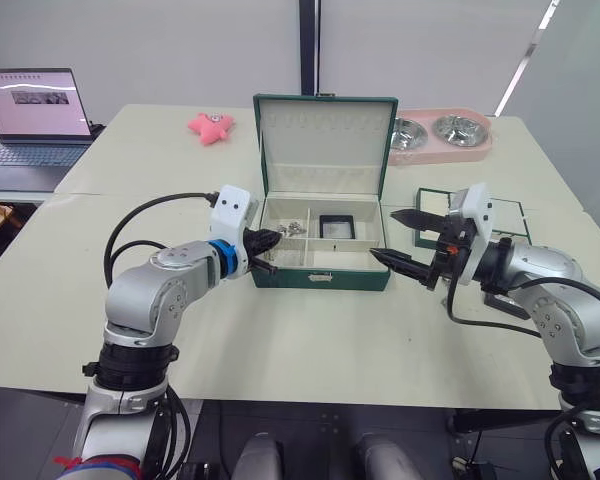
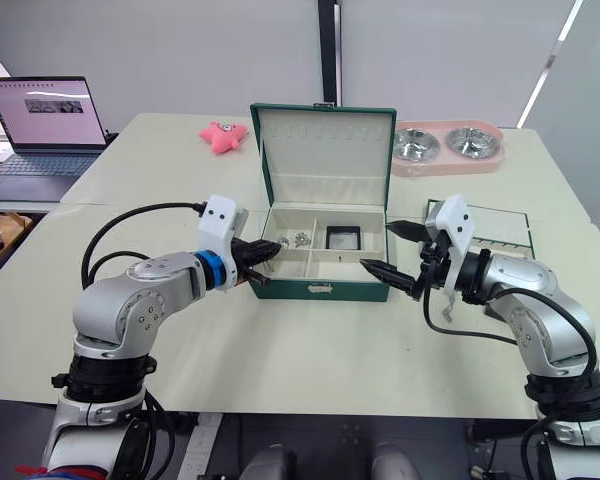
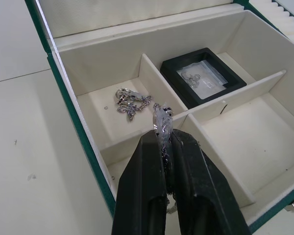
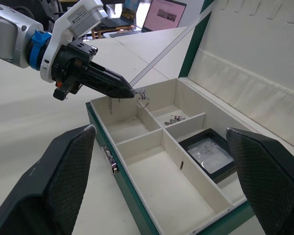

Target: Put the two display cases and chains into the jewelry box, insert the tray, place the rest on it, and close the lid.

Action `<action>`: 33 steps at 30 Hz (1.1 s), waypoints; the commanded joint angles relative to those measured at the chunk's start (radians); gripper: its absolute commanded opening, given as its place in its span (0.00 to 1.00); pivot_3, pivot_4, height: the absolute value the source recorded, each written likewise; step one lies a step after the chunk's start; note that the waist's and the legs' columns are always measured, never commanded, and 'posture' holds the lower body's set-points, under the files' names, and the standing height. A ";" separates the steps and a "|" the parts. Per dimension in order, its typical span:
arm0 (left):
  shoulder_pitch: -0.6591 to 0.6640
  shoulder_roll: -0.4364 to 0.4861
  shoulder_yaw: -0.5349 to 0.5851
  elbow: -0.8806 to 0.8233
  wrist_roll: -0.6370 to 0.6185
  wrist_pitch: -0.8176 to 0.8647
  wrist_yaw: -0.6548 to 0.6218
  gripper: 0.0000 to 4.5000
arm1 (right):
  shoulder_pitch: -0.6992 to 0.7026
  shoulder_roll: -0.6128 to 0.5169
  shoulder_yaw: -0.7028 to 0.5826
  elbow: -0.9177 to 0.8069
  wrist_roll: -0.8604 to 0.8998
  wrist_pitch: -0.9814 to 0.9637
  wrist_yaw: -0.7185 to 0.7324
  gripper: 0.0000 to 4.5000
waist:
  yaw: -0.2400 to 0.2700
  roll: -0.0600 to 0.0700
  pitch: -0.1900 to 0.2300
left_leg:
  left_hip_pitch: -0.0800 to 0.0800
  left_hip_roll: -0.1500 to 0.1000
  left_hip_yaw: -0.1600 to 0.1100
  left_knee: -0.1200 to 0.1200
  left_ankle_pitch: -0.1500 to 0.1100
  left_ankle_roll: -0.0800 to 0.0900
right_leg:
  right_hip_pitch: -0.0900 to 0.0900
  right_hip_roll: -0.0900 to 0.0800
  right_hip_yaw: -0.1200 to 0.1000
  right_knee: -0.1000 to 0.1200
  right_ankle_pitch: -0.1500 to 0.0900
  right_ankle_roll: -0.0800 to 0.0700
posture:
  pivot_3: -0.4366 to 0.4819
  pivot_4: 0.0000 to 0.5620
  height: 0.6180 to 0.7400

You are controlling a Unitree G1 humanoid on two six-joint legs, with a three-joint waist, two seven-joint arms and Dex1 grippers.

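The dark green jewelry box [image 1: 320, 276] stands open at the table's middle, its lid [image 1: 325, 140] upright. One black display case [image 3: 203, 76] lies in the back right compartment. Silver chains [image 3: 130, 102] lie in the back left compartment. My left gripper [image 3: 162, 129] is shut on another chain [image 4: 142, 100], holding it just above the divider at the box's left side. My right gripper [image 1: 398, 240] is open and holds nothing, level with the box's right front corner. The green-rimmed tray [image 2: 490, 226] lies on the table behind my right arm.
A pink double-bowl tray [image 1: 440, 138] sits at the back right, and a pink toy [image 1: 211, 126] at the back left of the box. A laptop [image 1: 35, 120] stands on the far left table. The box's front compartments [image 4: 166, 186] are bare.
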 commanded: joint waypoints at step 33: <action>0.112 0.162 0.281 -0.086 -0.257 -0.034 -0.272 0.99 | 0.122 -0.105 -0.193 0.015 0.038 -0.021 0.020 1.00 | -0.001 0.000 0.000 | 0.000 0.000 0.000 -0.001 0.000 0.001 | 0.000 0.000 0.000 -0.001 0.000 0.000 | 0.48 0.27 1.00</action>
